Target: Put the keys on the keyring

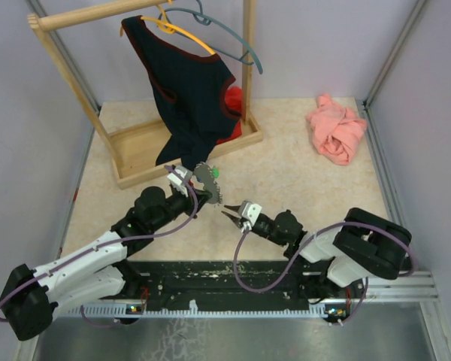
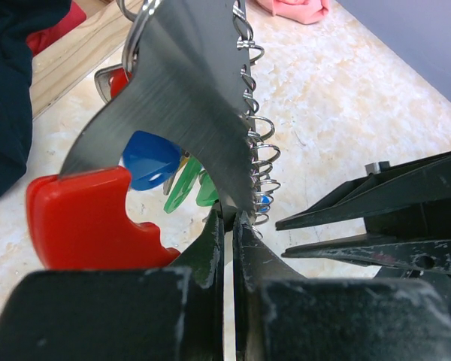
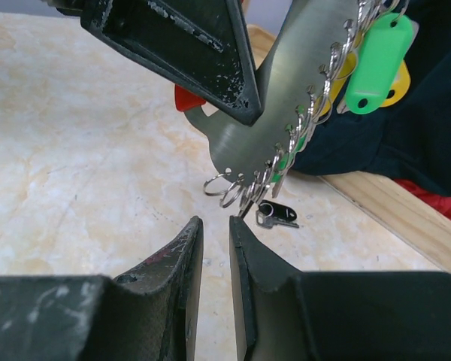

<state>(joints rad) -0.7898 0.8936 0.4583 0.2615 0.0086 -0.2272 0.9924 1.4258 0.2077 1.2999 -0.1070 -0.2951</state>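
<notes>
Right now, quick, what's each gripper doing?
Left gripper: closed on the metal plate.
Right gripper: jaws slightly apart, nothing visibly held.

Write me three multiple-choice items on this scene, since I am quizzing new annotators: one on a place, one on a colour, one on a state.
1. Where does the pink cloth lie?
A. At the far right corner of the table.
B. At the near left edge.
C. At the middle.

2. What colour is the head of the small key lying loose on the table?
A. Red.
B. Yellow.
C. Black.

3. How is the left gripper?
A. Open and empty.
B. Shut on the metal plate.
C. Out of view.

Key:
1 A, the top view shows it crumpled by that corner.
2 C, the right wrist view shows its black head.
3 B, the left wrist view shows its fingers pinching the plate's lower edge.
</notes>
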